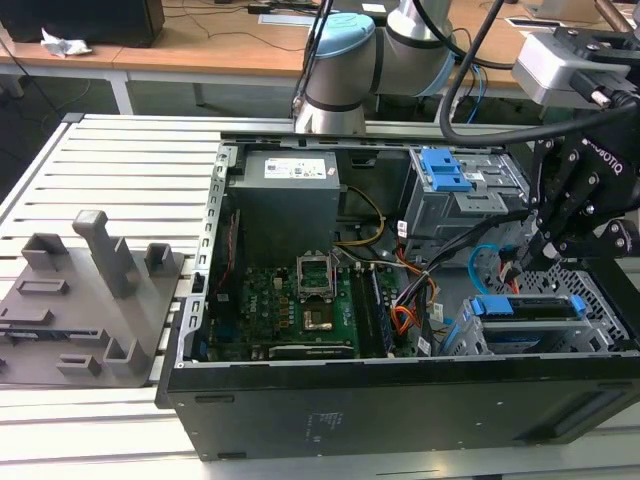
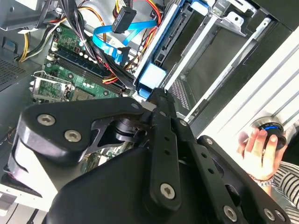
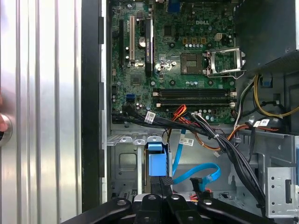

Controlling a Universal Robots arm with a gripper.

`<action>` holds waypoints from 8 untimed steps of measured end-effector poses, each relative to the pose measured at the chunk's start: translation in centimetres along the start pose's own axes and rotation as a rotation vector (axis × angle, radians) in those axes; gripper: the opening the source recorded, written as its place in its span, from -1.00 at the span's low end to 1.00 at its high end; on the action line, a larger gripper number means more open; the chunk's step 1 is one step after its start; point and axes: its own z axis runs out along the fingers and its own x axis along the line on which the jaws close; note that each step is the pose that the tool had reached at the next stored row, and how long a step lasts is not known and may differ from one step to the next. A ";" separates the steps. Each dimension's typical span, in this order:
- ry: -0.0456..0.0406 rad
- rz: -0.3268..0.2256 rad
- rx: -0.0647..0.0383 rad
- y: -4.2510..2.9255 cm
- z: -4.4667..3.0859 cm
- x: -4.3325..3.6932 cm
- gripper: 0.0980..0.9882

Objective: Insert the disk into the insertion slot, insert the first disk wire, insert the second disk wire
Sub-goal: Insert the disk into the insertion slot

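The arm is reaching in from the far side of the open computer case, which is sitting on the slatted tabletop. Its wrist is bending down over the corner at the exterior view's right. The claw is pointing down into the case, clenched with its fingertips together, above the disk. The disk is lying inside the insertion slot, near the taller bay. In the first wrist view a blue flat cable is looping loose beside the disk. In the second wrist view a person's hand is resting on a round knob.
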 end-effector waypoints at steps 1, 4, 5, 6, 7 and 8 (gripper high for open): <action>0.0000 0.000 0.000 0.00 0.00 0.00 -0.98; 0.0001 0.000 0.000 0.00 0.01 0.00 -0.98; 0.0000 0.000 0.000 0.00 0.02 0.00 -0.98; 0.0000 0.000 0.000 0.00 0.02 0.00 -0.98; -0.0002 0.000 0.000 -0.05 0.03 0.00 -0.98; -0.0002 0.000 0.000 -0.13 0.07 0.00 -0.98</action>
